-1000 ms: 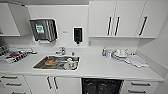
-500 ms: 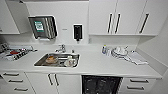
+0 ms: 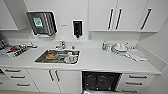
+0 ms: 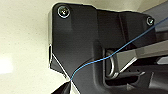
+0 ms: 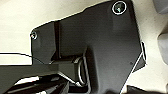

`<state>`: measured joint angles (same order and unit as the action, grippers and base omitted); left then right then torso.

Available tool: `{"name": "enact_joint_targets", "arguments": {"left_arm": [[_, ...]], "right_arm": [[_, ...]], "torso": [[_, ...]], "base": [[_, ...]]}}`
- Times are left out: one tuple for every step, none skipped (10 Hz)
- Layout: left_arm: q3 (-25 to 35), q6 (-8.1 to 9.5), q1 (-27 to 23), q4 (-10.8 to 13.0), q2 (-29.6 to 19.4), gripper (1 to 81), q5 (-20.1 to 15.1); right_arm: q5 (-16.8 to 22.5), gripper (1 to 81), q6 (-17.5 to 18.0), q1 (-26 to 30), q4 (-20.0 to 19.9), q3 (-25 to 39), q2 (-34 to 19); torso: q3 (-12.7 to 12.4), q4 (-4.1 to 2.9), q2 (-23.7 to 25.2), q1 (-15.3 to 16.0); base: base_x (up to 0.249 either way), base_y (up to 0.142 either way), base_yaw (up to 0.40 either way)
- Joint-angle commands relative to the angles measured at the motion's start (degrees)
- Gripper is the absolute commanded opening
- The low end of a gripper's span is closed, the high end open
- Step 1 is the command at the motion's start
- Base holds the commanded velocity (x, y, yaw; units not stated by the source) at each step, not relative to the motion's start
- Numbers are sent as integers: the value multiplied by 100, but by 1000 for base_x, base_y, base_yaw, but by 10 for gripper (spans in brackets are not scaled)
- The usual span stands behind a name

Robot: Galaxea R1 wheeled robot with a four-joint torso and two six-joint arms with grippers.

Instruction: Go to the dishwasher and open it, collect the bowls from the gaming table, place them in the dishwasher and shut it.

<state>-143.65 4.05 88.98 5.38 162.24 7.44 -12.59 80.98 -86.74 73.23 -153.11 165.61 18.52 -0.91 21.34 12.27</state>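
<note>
Lower centre: one dishwasher (image 3: 101, 81) stands open, dark inside, under a white worktop (image 3: 100, 61). One sink (image 3: 58, 56) sits left of centre. Jaws' state: cannot tell.

Both wrists have a matte black plate (image 4: 75, 42) with shiny corner screws (image 4: 62, 11); a thin blue cable (image 4: 112, 53) crosses the left one.

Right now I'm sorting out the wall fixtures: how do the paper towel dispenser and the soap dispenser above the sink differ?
The paper towel dispenser is wide and grey with a green label; the soap dispenser is narrow, black and unlabelled. The first hangs left of the tap, the second to its right. Both are fixed on the white wall.
</note>
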Motion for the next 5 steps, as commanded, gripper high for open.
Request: {"name": "enact_joint_targets", "arguments": {"left_arm": [[74,-44,-104,78,-25,811,-313],[74,-44,-104,78,-16,811,-313],[74,-44,-104,69,-16,811,-313],[74,-44,-104,69,-16,811,-313],[74,-44,-104,69,-16,811,-313]], "right_arm": [[161,811,-3,196,86,11,-61],[152,811,-3,196,86,11,-61],[161,811,-3,196,86,11,-61],[161,811,-3,187,86,11,-61],[161,811,-3,187,86,11,-61]], "torso": [[-295,0,-562,-362],[-564,0,-741,-478],[-608,0,-881,-566],[-731,0,-1030,-660],[-907,0,-1203,-771]], "base": [[0,0,0],[0,0,0],[0,0,0],[0,0,0],[0,0,0]]}}
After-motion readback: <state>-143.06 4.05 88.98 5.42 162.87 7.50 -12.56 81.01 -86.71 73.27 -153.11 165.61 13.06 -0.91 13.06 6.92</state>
